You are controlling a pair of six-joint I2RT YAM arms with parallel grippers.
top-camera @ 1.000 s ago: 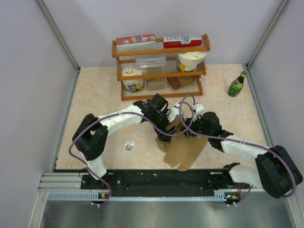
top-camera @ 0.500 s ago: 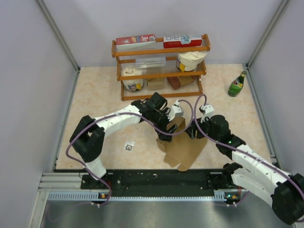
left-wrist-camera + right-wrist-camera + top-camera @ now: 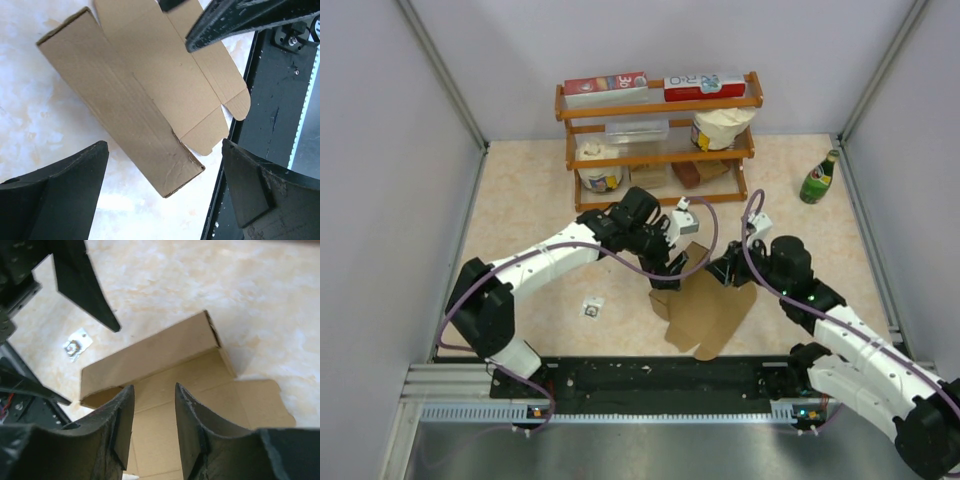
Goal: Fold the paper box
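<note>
Two arms converge over the paper box (image 3: pixel 712 318), which lies on the table (image 3: pixel 520 210) just ahead of the front rail, between the arms and nearer the right one. I note in the left wrist view that the paper box (image 3: pixel 150 100) is only partly formed: one long side is folded up into a narrow wall, while the main panel and its end flaps lie flat beside it. The left gripper (image 3: pixel 664 272) hangs above that raised wall with its jaws spread wide, holding nothing; its fingers (image 3: pixel 60 190) frame the cardboard from above without touching it, as far as I can tell. The right gripper (image 3: pixel 725 270) sits at the far edge of the sheet, its fingers (image 3: pixel 112 425) a narrow gap apart with nothing between them; flat cardboard shows through the gap. A small scrap (image 3: pixel 591 308) lies on the table left of the box. A wooden shelf (image 3: pixel 660 150) stands at the back, and a green bottle (image 3: pixel 818 178) stands well apart at the right.
</note>
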